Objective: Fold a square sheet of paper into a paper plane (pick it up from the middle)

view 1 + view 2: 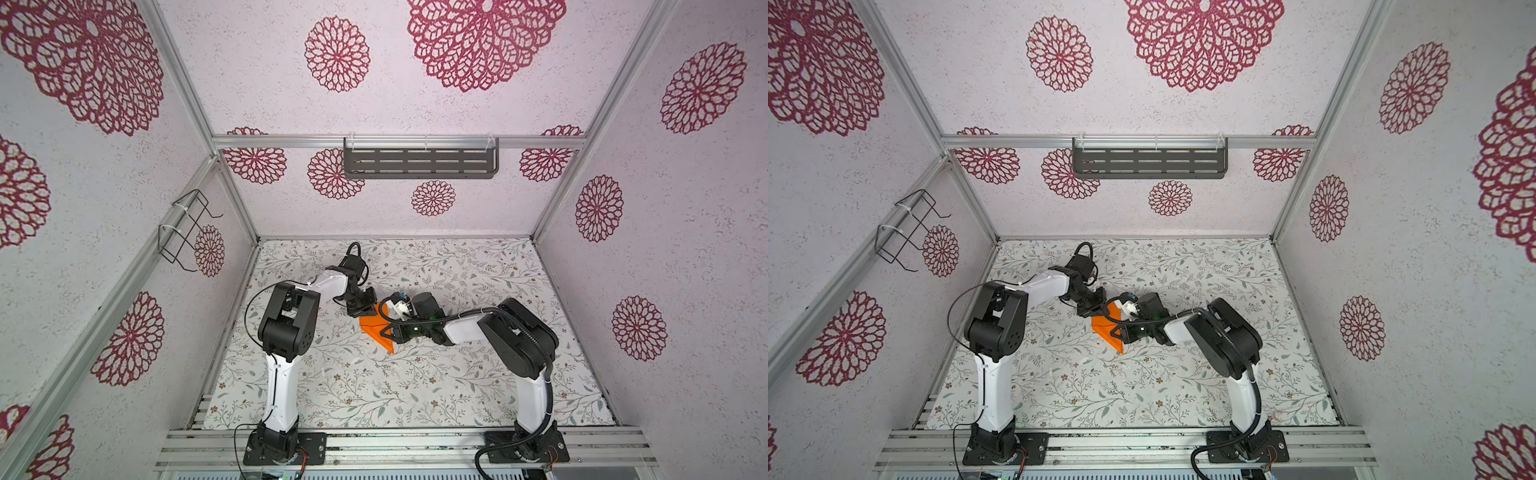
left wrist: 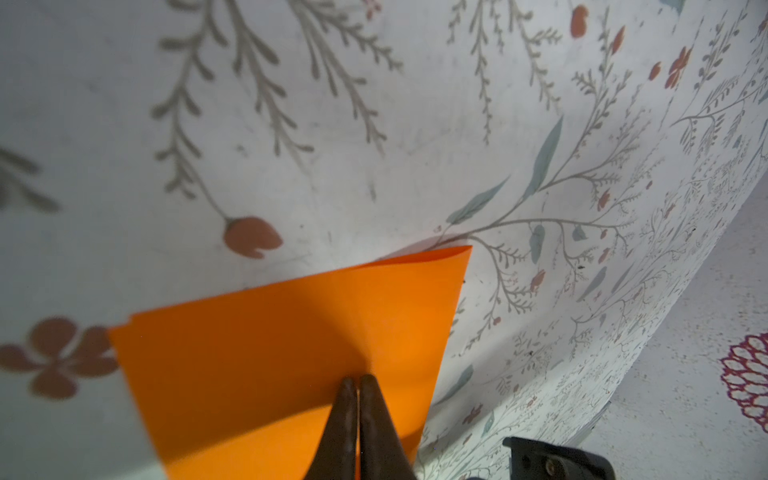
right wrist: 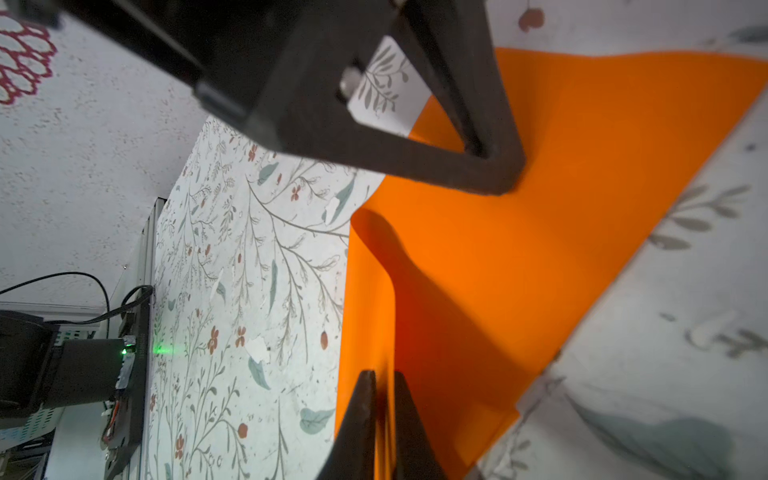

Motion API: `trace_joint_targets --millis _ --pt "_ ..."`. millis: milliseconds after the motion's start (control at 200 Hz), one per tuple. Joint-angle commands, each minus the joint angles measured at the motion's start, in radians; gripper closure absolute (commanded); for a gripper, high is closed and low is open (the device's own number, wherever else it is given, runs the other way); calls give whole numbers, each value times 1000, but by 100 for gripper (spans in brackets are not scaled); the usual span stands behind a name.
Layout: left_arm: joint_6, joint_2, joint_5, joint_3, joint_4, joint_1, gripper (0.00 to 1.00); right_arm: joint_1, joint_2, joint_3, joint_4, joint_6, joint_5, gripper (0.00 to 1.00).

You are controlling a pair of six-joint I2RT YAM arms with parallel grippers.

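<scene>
Readable text: none. No letters, numbers, brand marks or signs can be made out in any view.
Orange paper (image 2: pixel 270 365): plain face, no print.
Table cover (image 1: pixel 415 395) around the orange paper: leaf-and-flower pattern only, no wording.
Walls (image 1: pixel 685 249) beyond the orange paper: red rosette pattern only.
</scene>
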Motion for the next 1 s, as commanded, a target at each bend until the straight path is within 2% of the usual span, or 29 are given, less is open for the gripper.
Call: trace_joint_targets --millis 0,445,695,871,926,996 --pt "3 53 -16 -37 -16 -12 92 -1 2 23 -12 -32 15 88" --pt "1 52 -15 -39 -13 -14 92 0 22 39 -53 -50 38 88" --pt "-2 38 3 -25 -9 -13 92 4 27 39 -88 -63 63 92" --pt "-48 -55 48 -22 45 11 88 5 27 34 -97 -67 75 95" --pt "-76 -98 56 -46 80 21 84 5 27 36 -103 -68 77 95" --pt "-119 -159 60 -105 144 34 83 7 27 36 -106 -68 79 96"
